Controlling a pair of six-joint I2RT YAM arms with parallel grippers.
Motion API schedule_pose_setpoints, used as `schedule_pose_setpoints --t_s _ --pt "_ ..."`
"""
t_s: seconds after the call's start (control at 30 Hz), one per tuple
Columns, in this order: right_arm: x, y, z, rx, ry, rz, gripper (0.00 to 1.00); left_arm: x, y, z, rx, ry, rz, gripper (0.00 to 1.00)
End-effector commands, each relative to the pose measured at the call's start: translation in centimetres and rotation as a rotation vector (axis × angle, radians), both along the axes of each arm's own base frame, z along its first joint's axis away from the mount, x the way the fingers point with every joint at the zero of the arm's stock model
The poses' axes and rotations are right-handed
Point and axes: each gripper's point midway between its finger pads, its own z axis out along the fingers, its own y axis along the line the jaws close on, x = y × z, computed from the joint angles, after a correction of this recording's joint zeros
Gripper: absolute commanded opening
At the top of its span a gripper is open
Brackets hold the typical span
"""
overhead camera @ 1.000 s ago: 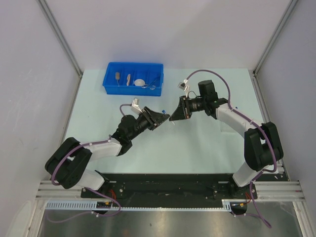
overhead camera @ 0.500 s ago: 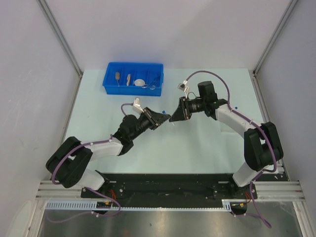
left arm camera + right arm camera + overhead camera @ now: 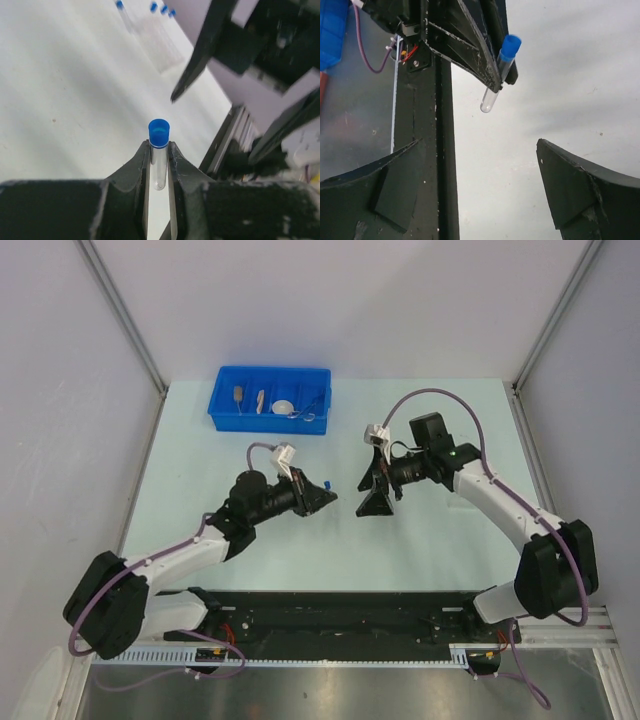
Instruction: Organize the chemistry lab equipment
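Observation:
A clear tube with a blue cap [image 3: 159, 150] is pinched between the fingertips of my left gripper [image 3: 159, 146], which is shut on its glass body, cap outward. In the top view the left gripper [image 3: 318, 498] holds the tube [image 3: 328, 484] above mid-table. My right gripper [image 3: 375, 503] faces it a short way to the right, open and empty. The right wrist view shows the tube [image 3: 499, 72] clamped in the left fingers [image 3: 475, 47], above the wide gap of the right gripper [image 3: 479, 141]. A clear tube rack [image 3: 157, 35] with blue-capped tubes lies further off on the table.
The blue divided bin [image 3: 222, 412] stands at the back left. It holds wooden-handled tools [image 3: 240, 395], a white round dish [image 3: 284, 407] and wire tongs [image 3: 308, 413]. Aluminium frame posts and grey walls close in the table's sides.
The right gripper has opened, let go of the tube and drawn back to the right. The left gripper closed on the tube and now holds it alone.

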Motion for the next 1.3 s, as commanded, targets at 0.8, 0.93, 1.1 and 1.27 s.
schedule_pose_setpoints --t_s 0.8,0.93,1.1,1.27 --pt "-2.8 5.2 1.5 0.016 0.243 0.071 0.45 -7.6 -2.0 1.2 0.111 -0.198 -0.469 0.11" --pt "-3.0 5.2 1.2 0.010 0.238 0.082 0.35 -7.6 -2.0 1.0 0.109 -0.190 -0.463 0.11" --pt "-3.5 5.3 0.8 -0.006 0.225 0.099 0.29 -7.3 -2.0 1.1 0.107 -0.189 -0.448 0.12" --pt "-4.0 5.5 0.6 -0.012 0.220 0.117 0.12 -7.2 -2.0 1.3 0.100 -0.186 -0.440 0.14"
